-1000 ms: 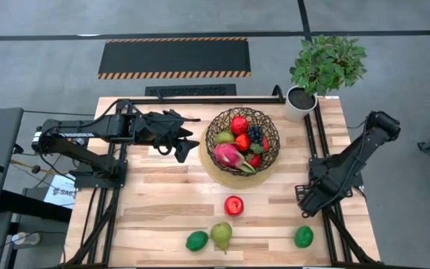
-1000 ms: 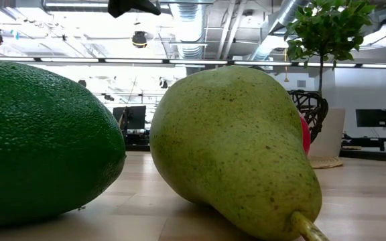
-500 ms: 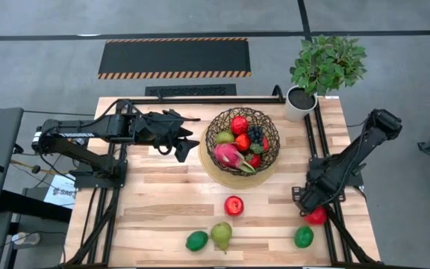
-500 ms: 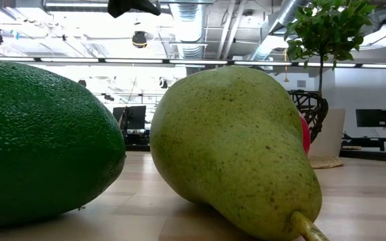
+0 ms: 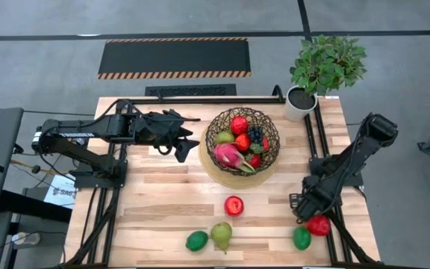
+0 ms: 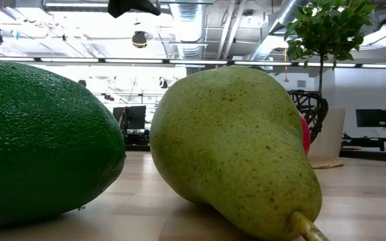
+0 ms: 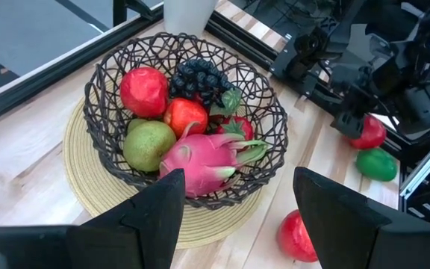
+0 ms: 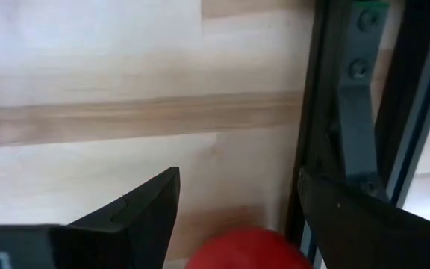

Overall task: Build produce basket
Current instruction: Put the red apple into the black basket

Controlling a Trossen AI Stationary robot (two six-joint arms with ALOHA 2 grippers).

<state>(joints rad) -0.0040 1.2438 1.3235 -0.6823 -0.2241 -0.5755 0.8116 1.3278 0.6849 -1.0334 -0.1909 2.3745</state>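
Observation:
The dark wire basket (image 5: 242,140) sits on its tan disc (image 7: 88,168) and holds red apples, a pear, grapes and a pink dragon fruit (image 7: 204,161). My left gripper (image 5: 181,146) hovers open just left of the basket. On the table lie a red apple (image 5: 234,205), a pear (image 5: 221,235) and a lime (image 5: 196,240). Near the right rail are a second red apple (image 5: 319,225) and a lime (image 5: 301,237). My right gripper (image 5: 303,208) is open right beside that apple (image 8: 248,252), which shows low between its fingers. My right gripper stands open beside the red apple by the right rail, pointing down. Only the apple's top (image 8: 248,250) shows at the picture's edge. I cannot tell whether a finger touches it.
A potted plant (image 5: 304,101) stands at the far right corner. Black frame rails (image 5: 327,224) run along both sides of the table; one lies close beside my right gripper (image 8: 357,112). In the low view the lime (image 6: 45,140) and pear (image 6: 233,147) fill the foreground.
My right gripper has moved toward the table's near edge and slightly left. A red apple, unseen a second ago, has appeared beside it at the right rail and shifted toward the near edge, ending next to the lime. The left arm has kept still.

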